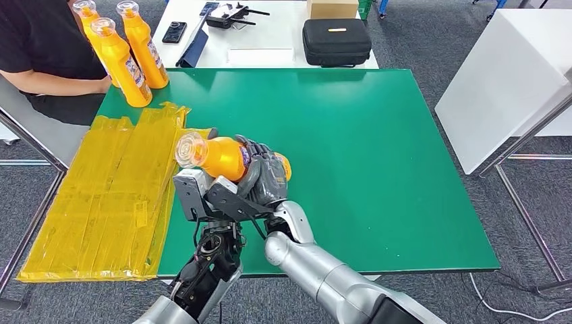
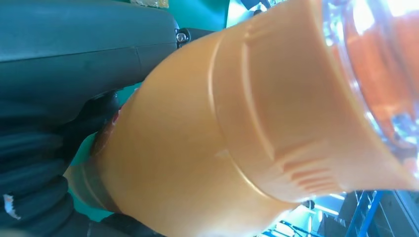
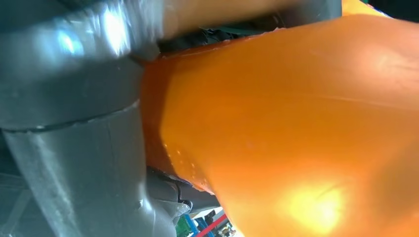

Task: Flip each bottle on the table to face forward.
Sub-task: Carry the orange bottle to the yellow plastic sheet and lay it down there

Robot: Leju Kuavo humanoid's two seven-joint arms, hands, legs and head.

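The right hand (image 1: 266, 177) grasps the bottle (image 1: 226, 156) sideways above the worktop (image 1: 378, 169) (cap toward the robot); uneven release during handover could drop it.

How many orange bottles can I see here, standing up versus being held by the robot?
Standing orange bottles at the table's far left corner: 3
Orange bottle held sideways in the robot's right hand: 1
Total: 4

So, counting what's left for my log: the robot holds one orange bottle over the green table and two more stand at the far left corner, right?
Not quite: three bottles stand at that corner, per the head view. The held bottle is correct.
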